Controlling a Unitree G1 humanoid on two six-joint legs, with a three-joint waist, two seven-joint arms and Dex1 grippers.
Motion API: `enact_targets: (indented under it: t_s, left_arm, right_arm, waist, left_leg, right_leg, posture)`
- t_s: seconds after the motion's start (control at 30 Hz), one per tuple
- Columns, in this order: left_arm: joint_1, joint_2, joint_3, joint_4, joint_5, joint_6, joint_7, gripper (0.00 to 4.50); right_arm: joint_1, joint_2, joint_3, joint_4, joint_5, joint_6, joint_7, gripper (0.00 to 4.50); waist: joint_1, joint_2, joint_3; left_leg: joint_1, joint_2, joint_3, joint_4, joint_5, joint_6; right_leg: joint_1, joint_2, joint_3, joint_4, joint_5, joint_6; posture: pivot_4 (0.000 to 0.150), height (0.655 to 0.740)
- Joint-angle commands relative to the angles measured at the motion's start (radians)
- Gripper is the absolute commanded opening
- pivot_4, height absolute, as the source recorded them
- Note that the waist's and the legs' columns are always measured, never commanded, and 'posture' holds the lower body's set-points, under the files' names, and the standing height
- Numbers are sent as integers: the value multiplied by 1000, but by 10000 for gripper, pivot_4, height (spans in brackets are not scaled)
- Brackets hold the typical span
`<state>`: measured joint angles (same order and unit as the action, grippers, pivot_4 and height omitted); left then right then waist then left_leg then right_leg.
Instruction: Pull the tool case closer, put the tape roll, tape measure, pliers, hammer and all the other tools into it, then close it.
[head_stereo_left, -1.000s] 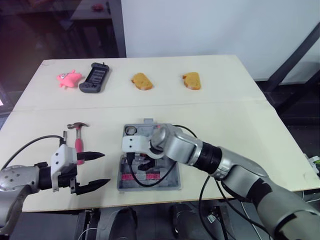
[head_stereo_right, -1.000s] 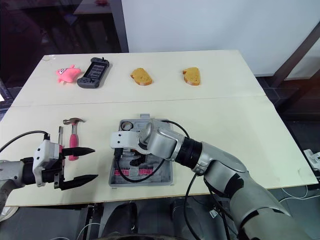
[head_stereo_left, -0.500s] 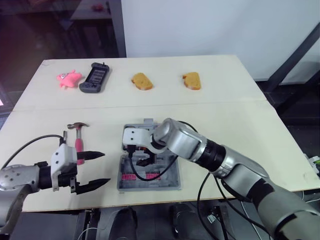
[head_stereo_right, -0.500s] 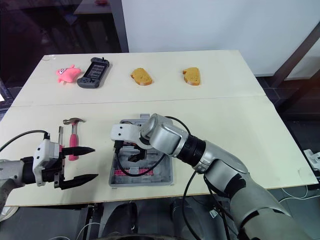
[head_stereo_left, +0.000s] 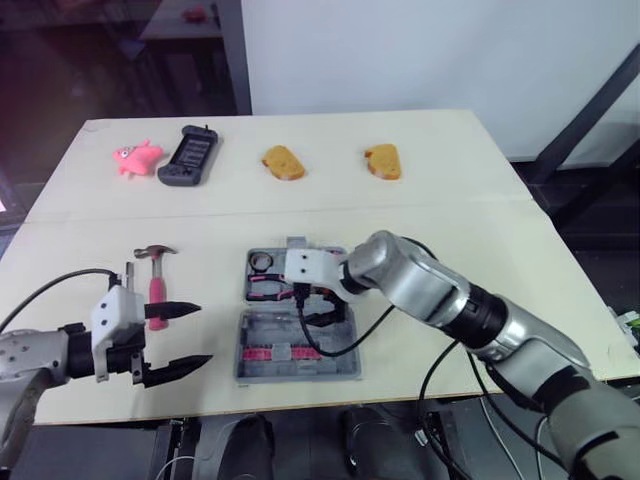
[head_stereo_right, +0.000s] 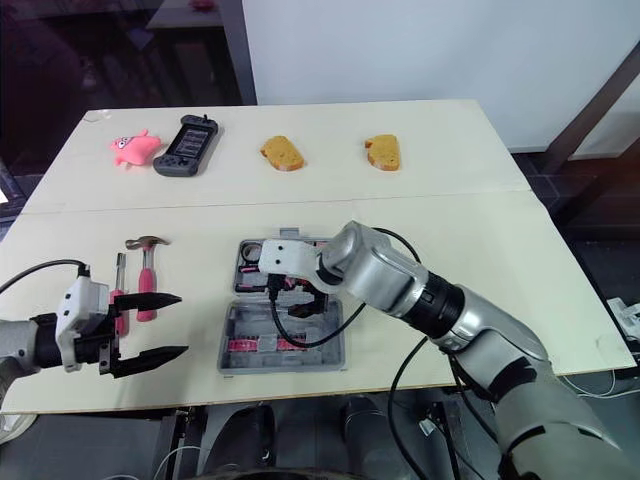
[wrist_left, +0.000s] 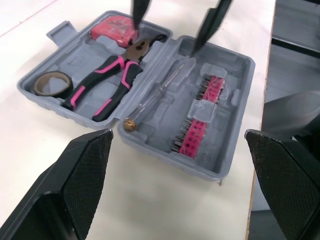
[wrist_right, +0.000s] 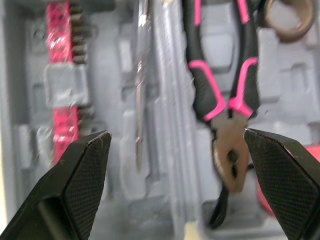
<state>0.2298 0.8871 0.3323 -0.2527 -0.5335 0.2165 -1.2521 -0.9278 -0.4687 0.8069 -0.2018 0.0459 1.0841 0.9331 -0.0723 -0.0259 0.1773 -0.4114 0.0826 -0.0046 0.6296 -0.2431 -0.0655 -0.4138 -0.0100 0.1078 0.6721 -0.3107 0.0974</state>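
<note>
The grey tool case (head_stereo_left: 322, 346) lies open near the table's front edge. In it are a tape roll (wrist_left: 52, 82), pink-handled pliers (wrist_left: 107, 88), a red tape measure (wrist_left: 115, 32), a thin screwdriver (wrist_left: 156, 97) and pink bit rows (wrist_left: 199, 120). My right gripper (head_stereo_left: 318, 305) hovers open just above the case's middle, holding nothing. A pink-handled hammer (head_stereo_left: 156, 278) and a small screwdriver (head_stereo_right: 118, 285) lie on the table left of the case. My left gripper (head_stereo_left: 203, 333) stands open beside the hammer, pointing at the case.
Along the table's far side lie a pink toy (head_stereo_left: 135, 158), a black handheld device (head_stereo_left: 190, 155) and two bread pieces (head_stereo_left: 283, 162) (head_stereo_left: 384, 161). The right arm's black cable loops over the case (head_stereo_left: 330, 345). The table's front edge runs just past the case.
My right arm has swung to the right and its gripper has risen off the case's left part, uncovering the pliers and tape roll. The left gripper has drifted slightly left.
</note>
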Motion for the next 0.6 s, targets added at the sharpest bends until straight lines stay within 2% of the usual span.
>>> enact_targets:
  t_s: [0.03,0.33,0.6]
  left_arm:
    - [16,8,31,-13,-10,-2,-7,45000]
    - [34,4,40,-33,-13,4,5,45000]
    - [30,8,37,-30,-13,5,10,45000]
  right_arm:
    - [11,41,-21,-63,11,31,-33,44730]
    - [37,221,-23,1,8,39,-143,44730]
    - [21,270,-28,80,15,-4,-152,44730]
  waist:
    - [0,0,0]
    - [2,0,0]
    - [2,0,0]
  left_leg:
    - [0,0,0,0,0,0]
    - [0,0,0,1,0,0]
    - [0,0,0,1,0,0]
  right_leg:
    - [0,0,0,0,0,0]
    - [1,0,0,0,-1,-1]
    - [1,0,0,0,0,-1]
  posture:
    - [1500,7400]
    - [1500,7400]
    - [1500,7400]
